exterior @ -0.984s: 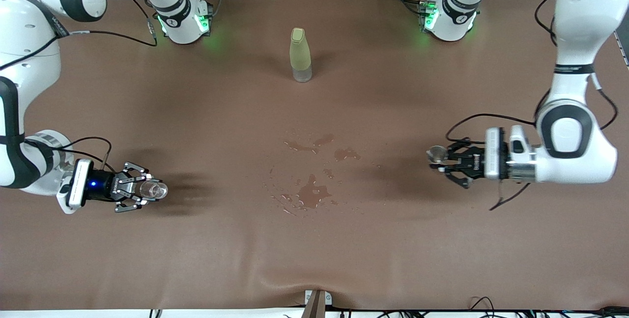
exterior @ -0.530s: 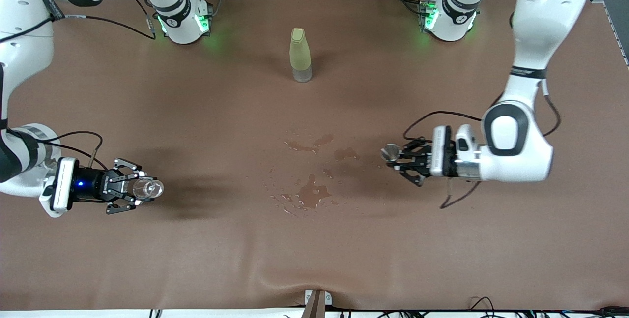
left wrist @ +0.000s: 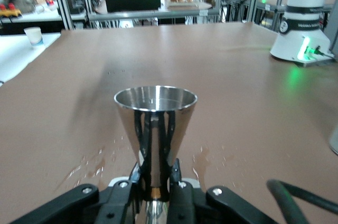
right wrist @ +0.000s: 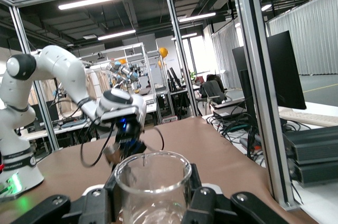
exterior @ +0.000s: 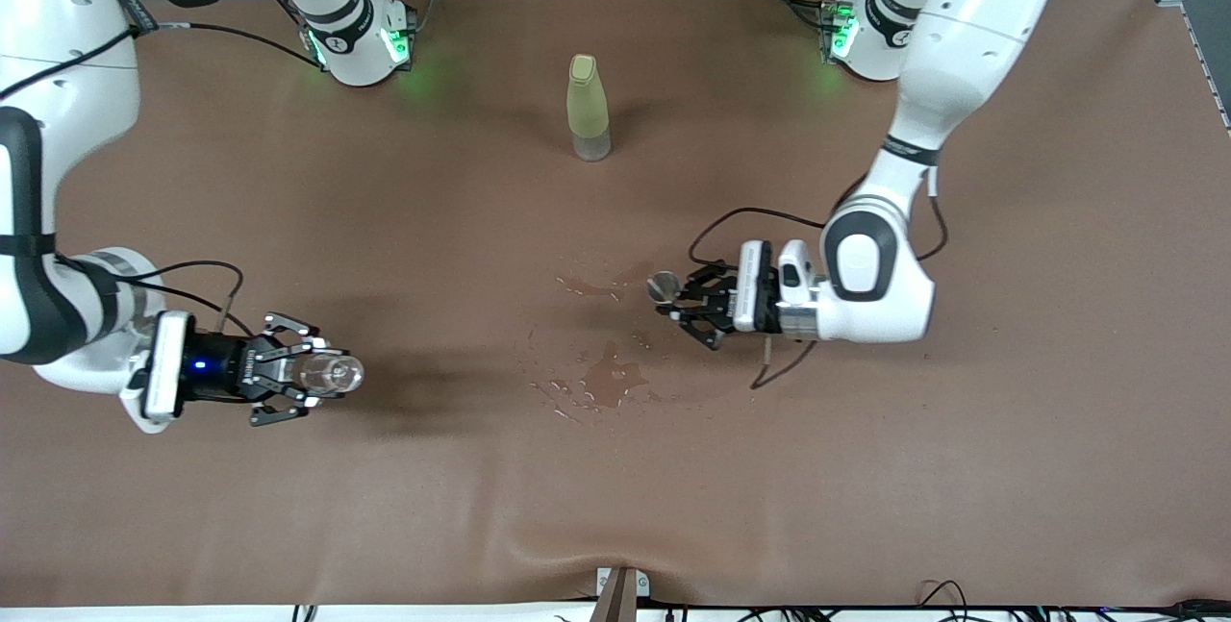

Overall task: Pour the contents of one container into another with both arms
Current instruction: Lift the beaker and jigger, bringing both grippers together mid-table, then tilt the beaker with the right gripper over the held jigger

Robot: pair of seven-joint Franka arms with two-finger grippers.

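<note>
no brand name or label can be read on the cup, the jigger or the bottle; the small print on the grippers is too fine to make out.

the right gripper (exterior: 322,377) is up over the surface (exterior: 615,487) toward the right arm's end, its fingers (right wrist: 203,203) about half open, gripping the lower part of the glass cup (exterior: 327,375). in the right wrist view the cup (right wrist: 153,184) stands upright between the fingers, its round mouth open at the top.

the left gripper (exterior: 678,300) is over the middle of the surface, above the wet patches (exterior: 611,377) of spilled liquid. its fingers (left wrist: 177,189) are drawn in tight on the thin waist of the metal jigger (exterior: 662,286). in the left wrist view the jigger (left wrist: 155,123) stands upright, its shiny round rim uppermost and its upper cone clear above the fingers.

the cup and the jigger are well apart, with bare surface between them.

a tall pale yellow-green bottle (exterior: 587,108) stands upright on the surface, farther from the front camera than both grippers, between the two arm bases.
</note>
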